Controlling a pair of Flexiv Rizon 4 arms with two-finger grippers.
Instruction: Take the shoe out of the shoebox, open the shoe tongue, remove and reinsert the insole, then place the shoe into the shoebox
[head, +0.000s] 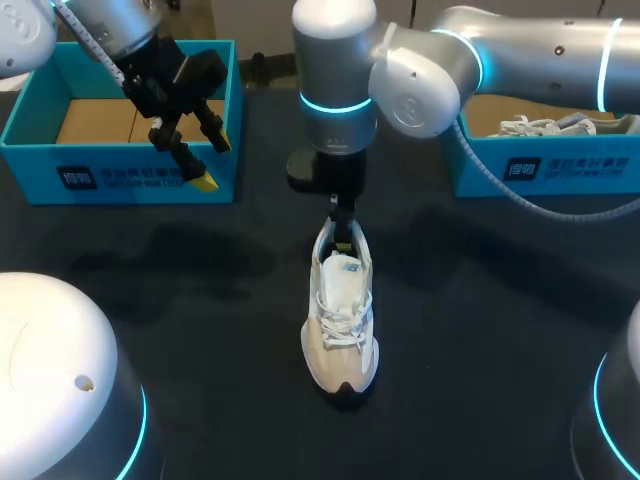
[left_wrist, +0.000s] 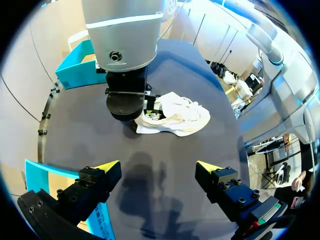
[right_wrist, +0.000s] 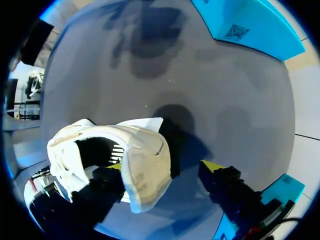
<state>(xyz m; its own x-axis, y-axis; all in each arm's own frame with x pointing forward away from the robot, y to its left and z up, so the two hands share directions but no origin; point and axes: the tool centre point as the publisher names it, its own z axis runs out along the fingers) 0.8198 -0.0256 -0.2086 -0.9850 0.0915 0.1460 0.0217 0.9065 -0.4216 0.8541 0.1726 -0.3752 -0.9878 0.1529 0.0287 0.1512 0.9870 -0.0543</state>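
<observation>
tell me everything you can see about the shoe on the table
The shoe is a white and cream sneaker with white laces, a small blue mark near the tongue and a dark sole showing at the toe. It stands upright on its sole in the middle of the dark table, toe toward the robot, heel away. The right gripper is at the heel: one finger is down inside the opening, the other outside, clear of the heel.
</observation>
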